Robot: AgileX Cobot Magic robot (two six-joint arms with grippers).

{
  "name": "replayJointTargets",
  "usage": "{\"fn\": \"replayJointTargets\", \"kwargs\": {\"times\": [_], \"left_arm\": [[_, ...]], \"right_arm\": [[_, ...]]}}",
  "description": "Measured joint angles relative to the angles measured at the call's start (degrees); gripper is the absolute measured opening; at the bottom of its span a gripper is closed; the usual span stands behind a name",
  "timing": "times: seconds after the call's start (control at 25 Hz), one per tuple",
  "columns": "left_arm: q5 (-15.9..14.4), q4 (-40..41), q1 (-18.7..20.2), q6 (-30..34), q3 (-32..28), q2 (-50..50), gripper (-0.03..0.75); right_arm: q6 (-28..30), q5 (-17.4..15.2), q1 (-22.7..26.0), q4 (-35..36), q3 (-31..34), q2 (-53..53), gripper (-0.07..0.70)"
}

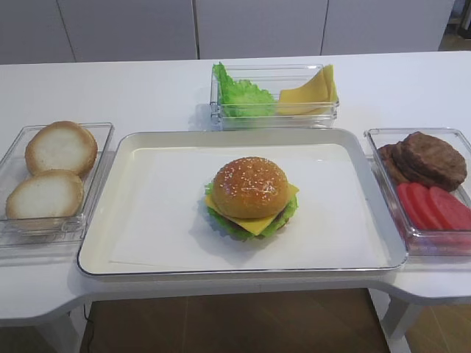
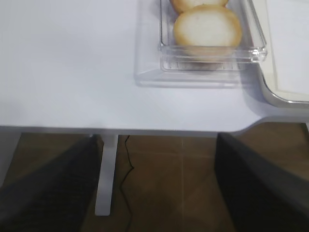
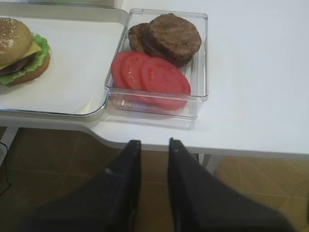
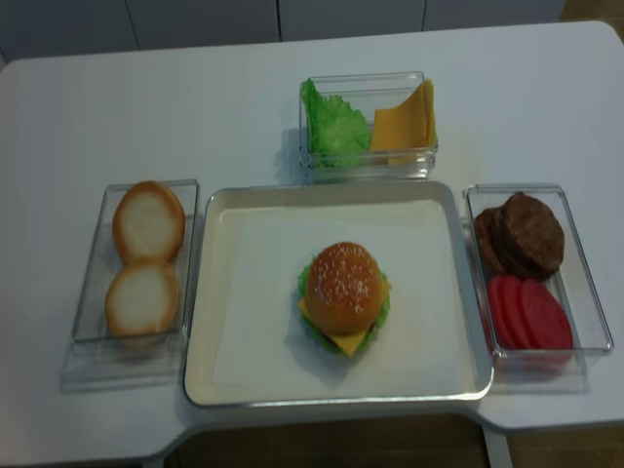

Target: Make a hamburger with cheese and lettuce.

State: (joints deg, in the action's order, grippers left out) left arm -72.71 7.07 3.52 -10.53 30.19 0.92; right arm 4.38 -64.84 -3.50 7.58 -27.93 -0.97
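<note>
The hamburger sits near the middle of the white tray, on its paper liner: a glossy sesame-seeded dome over the cheese, a smooth square slice whose corners jut past the bun, with a dark patty edge under it and the lettuce as a frilly green ruffle around the base. I can read no writing or label on anything. Bare liner lies on every side of the stack, and the tray's raised rim with rounded corners rings it.

Behind the tray stands a clear plastic box with a bushy leaf bunch and fanned yellow slices. On my left a clear box holds two pale bun halves, matte and round. On my right another clear box just beside the tray carries rough brown patties and smooth red tomato slices.

My right gripper hangs above and out past the table's front edge over the brown floor, its dark fingers pressed nearly together on nothing. My left gripper also hangs off the table's edge, jaws spread wide and empty, with the white tabletop ahead.
</note>
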Motion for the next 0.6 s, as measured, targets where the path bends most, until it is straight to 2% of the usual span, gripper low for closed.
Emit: {"fn": "replayJointTargets", "kwargs": {"times": [0.2,0.6], "left_arm": [[3.81,0.00,0.00,0.53,-2.03,0.00,0.534],[4.75,-4.04,0.00,5.40,-2.22,0.00,0.491]], "right_arm": [[0.00,0.00,0.00,0.00,0.00,0.00,0.146],[0.00,0.00,0.00,0.00,0.00,0.00,0.146]]}}
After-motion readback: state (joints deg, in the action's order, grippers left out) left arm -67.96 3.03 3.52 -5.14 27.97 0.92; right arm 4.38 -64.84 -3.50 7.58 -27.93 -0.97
